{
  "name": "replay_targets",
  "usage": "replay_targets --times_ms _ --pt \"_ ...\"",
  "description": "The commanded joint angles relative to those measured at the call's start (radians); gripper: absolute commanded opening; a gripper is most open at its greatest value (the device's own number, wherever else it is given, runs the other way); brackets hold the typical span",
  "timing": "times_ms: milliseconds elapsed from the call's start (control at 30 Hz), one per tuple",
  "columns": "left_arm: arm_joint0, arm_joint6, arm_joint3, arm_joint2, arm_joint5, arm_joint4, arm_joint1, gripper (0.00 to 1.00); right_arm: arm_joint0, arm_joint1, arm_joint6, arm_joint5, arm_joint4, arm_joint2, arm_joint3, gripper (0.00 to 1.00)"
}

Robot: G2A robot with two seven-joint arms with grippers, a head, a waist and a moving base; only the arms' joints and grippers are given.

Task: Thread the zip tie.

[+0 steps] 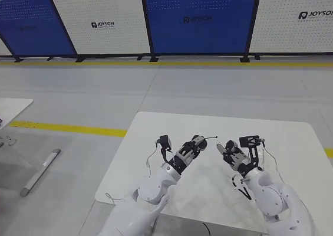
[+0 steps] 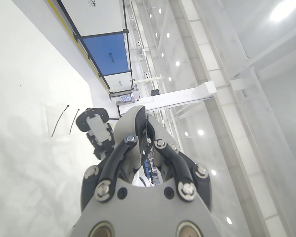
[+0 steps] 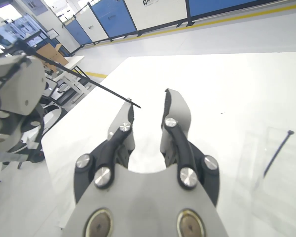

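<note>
The tie was up in the air over the middle of the table, not lying on it. One end was clamped in the left tool, whose fingers were pressed together on it. From there the strap ran out straight as a thin black line, its long axis pointing across the gap from the left tool towards the right one.

The free end looked like the tapered tail; the head could not be made out. That tip reached the mouth of the right tool, just at one finger — whether it touched the pad could not be told.

The right tool stood partly open and held nothing, and both fingers were clear to see with bare table between them. It was plainly the nearer of the two to the loose end. By my judgement the tail lay at the edge of the gap rather than centred in it, and the right tool was opening and moving away to the right, leaving the tie in the left tool.

Two spare ties lay flat on the table near the right tool, well apart from the held one.
</note>
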Motion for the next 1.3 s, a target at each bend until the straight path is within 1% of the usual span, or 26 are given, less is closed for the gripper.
replay_targets --times_ms 0,33,67,100,133,200,367,433,467,800,833,867,933,1000,1067,1100,1200,1267 --pt "0.004 -0.004 0.002 -0.008 0.000 -0.003 0.002 0.00 -0.019 0.006 0.006 -0.032 0.061 0.037 -0.012 1.00" --pt "0.006 -0.007 0.003 -0.011 0.002 -0.006 0.002 0.00 -0.028 0.008 0.010 -0.055 0.105 0.055 -0.016 1.00" --pt "0.008 -0.013 0.005 -0.017 0.007 -0.010 0.004 0.00 -0.039 0.011 0.025 -0.092 0.172 0.080 -0.018 1.00" --pt "0.010 -0.016 0.006 -0.021 0.011 -0.011 0.004 0.00 -0.044 0.014 0.040 -0.116 0.209 0.097 -0.018 1.00" --pt "0.012 -0.019 0.008 -0.026 0.017 -0.019 0.005 0.00 -0.048 0.017 0.053 -0.126 0.255 0.112 -0.021 1.00" --pt "0.014 -0.019 0.015 -0.037 0.024 -0.020 0.007 0.00 -0.061 0.025 0.084 -0.126 0.368 0.145 -0.042 1.00" --pt "0.009 0.004 0.047 -0.049 0.042 -0.006 0.009 0.00 -0.099 0.049 0.156 -0.126 0.581 0.220 -0.090 1.00" --pt "-0.004 0.015 0.069 -0.045 0.058 0.013 0.008 0.00 -0.099 0.049 0.156 -0.126 0.581 0.220 -0.090 1.00" --pt "-0.006 0.015 0.072 -0.043 0.060 0.014 0.008 0.00 -0.099 0.049 0.156 -0.126 0.581 0.220 -0.090 1.00" --pt "-0.005 0.016 0.072 -0.043 0.061 0.012 0.007 0.00 -0.099 0.049 0.156 -0.126 0.581 0.220 -0.090 1.00" --pt "-0.007 0.026 0.078 -0.046 0.063 0.004 0.007 0.00 -0.101 0.049 0.152 -0.122 0.594 0.218 -0.089 1.00" --pt "-0.010 0.054 0.088 -0.050 0.055 0.012 0.006 0.00 -0.102 0.047 0.142 -0.110 0.646 0.222 -0.089 1.00" --pt "-0.011 0.071 0.099 -0.046 0.044 -0.007 0.003 0.00 -0.103 0.048 0.144 -0.104 0.743 0.243 -0.080 1.00" --pt "-0.014 0.090 0.117 -0.049 0.034 -0.014 0.001 0.00 -0.108 0.050 0.141 -0.100 0.858 0.286 -0.063 1.00" --pt "-0.017 0.101 0.132 -0.049 0.029 -0.010 0.000 0.00 -0.115 0.052 0.135 -0.099 0.927 0.320 -0.048 1.00" --pt "-0.019 0.114 0.141 -0.048 0.025 -0.005 -0.001 0.00 -0.121 0.053 0.110 -0.090 0.963 0.343 -0.036 1.00" --pt "-0.023 0.143 0.155 -0.045 0.011 0.001 -0.005 0.00 -0.131 0.053 0.063 -0.046 1.026 0.370 -0.027 1.00" --pt "-0.024 0.168 0.161 -0.041 -0.003 0.019 -0.007 0.00 -0.139 0.052 0.043 -0.020 1.033 0.374 -0.032 1.00"
